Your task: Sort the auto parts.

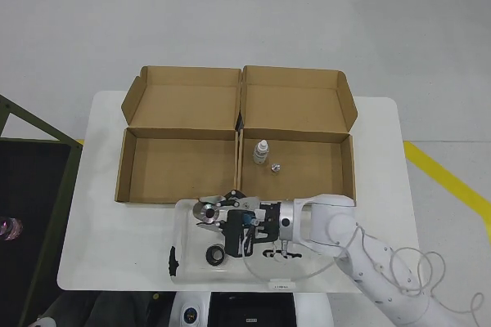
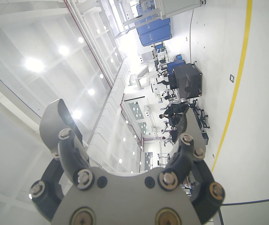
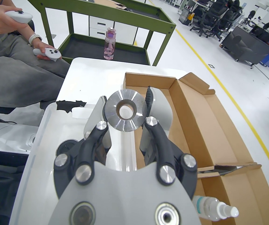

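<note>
**Metal disc held over the parts tray**

On the white table (image 1: 98,245) we see an open left box (image 1: 180,167) and right box (image 1: 319,163) side by side, with a clear tray (image 1: 188,244) just in front of them. The right gripper (image 3: 126,100) is clamped on a holed metal disc (image 3: 114,120) above the tray's edge nearest the boxes. The left gripper (image 2: 120,115) is spread wide and grasps nothing. A spray bottle (image 1: 262,150) and a small metal part (image 1: 273,169) sit in the right box.
</note>
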Robot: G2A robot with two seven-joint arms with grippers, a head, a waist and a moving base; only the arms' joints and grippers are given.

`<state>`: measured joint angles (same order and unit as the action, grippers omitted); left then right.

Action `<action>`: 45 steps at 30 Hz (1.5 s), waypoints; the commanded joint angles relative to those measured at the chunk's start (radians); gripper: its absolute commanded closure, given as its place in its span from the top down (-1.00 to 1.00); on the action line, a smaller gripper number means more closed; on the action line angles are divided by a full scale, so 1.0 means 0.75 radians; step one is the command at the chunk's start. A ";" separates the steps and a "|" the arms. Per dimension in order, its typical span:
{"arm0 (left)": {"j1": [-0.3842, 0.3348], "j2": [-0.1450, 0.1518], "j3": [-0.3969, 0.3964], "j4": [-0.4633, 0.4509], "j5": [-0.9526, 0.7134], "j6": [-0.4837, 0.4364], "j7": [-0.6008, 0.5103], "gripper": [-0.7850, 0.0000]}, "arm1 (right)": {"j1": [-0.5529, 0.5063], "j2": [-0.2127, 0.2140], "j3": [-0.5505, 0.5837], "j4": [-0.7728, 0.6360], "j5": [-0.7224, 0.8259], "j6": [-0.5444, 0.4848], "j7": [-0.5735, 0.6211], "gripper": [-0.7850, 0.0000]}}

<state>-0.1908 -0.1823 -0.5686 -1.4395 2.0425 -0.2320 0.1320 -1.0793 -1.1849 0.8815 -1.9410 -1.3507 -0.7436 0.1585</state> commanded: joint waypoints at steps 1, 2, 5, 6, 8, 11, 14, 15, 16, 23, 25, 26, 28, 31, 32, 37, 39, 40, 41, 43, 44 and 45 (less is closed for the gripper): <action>0.000 0.000 0.000 0.000 0.000 0.000 0.000 1.00 | -0.009 0.003 0.018 -0.012 -0.004 0.008 -0.010 -1.00; 0.000 0.000 0.000 0.000 0.000 0.000 0.000 1.00 | -0.013 0.004 0.026 -0.016 -0.004 0.009 -0.016 -1.00; 0.000 0.000 0.000 0.000 0.000 0.000 0.000 1.00 | -0.019 0.007 0.044 -0.022 -0.007 0.015 -0.028 -1.00; 0.000 0.000 0.000 0.000 0.000 0.000 0.000 1.00 | -0.019 0.007 0.047 -0.020 -0.009 0.019 -0.031 -1.00; 0.000 0.000 0.000 0.000 0.000 0.000 0.000 1.00 | -0.014 0.006 0.049 -0.009 -0.013 0.025 -0.035 -1.00; 0.000 0.000 0.000 0.000 0.000 0.000 0.000 1.00 | 0.004 0.001 0.037 0.019 -0.021 0.035 -0.018 -1.00; 0.000 0.000 0.000 0.000 0.000 0.000 0.000 1.00 | 0.034 -0.007 0.017 0.052 -0.018 0.049 0.009 -1.00; 0.000 0.000 0.000 0.000 0.000 0.000 0.000 1.00 | 0.047 -0.010 0.010 0.064 -0.017 0.054 0.018 -1.00; 0.000 0.000 0.000 0.000 0.000 0.000 0.000 1.00 | 0.059 -0.013 0.001 0.078 -0.014 0.058 0.027 -1.00; 0.000 0.000 0.000 0.000 0.000 0.000 0.000 1.00 | 0.168 -0.044 -0.073 0.216 0.015 0.072 0.104 -1.00; 0.000 0.000 0.000 0.000 0.000 0.000 0.000 1.00 | 0.200 -0.055 -0.094 0.264 0.032 0.077 0.122 -1.00; 0.000 0.000 0.000 0.000 0.000 0.000 0.000 1.00 | 0.217 -0.061 -0.105 0.288 0.040 0.079 0.131 -1.00; 0.000 0.000 0.000 0.000 0.000 0.000 0.000 1.00 | 0.252 -0.072 -0.125 0.336 0.054 0.083 0.153 -1.00; 0.000 0.000 0.000 0.000 0.000 0.000 0.000 1.00 | 0.310 -0.090 -0.151 0.400 0.069 0.095 0.176 -1.00; 0.000 0.000 0.000 0.000 0.000 0.000 0.000 1.00 | 0.329 -0.097 -0.160 0.420 0.072 0.100 0.185 -1.00; 0.000 0.000 0.000 0.000 0.000 0.000 0.000 1.00 | 0.415 -0.129 -0.204 0.514 0.098 0.121 0.211 -1.00; 0.000 0.000 0.000 0.000 0.000 0.000 0.000 1.00 | 0.451 -0.144 -0.225 0.560 0.102 0.129 0.222 -1.00; 0.000 0.000 0.000 0.000 0.000 0.000 0.000 1.00 | 0.467 -0.151 -0.234 0.583 0.106 0.137 0.225 -1.00; 0.000 0.000 0.000 0.000 0.000 0.000 0.000 1.00 | 0.483 -0.159 -0.245 0.607 0.108 0.142 0.232 -1.00; 0.000 0.000 0.000 0.000 0.000 0.000 0.000 1.00 | 0.514 -0.173 -0.265 0.644 0.108 0.152 0.248 -1.00; 0.000 0.000 0.000 0.000 0.000 0.000 0.000 1.00 | 0.527 -0.180 -0.274 0.662 0.111 0.157 0.255 -1.00; 0.000 0.000 0.000 0.000 0.000 0.000 0.000 1.00 | 0.541 -0.187 -0.282 0.679 0.114 0.163 0.262 -1.00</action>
<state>-0.1908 -0.1823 -0.5686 -1.4395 2.0425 -0.2320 0.1320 -0.6860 -1.3196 0.6770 -1.4475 -1.2677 -0.6265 0.3490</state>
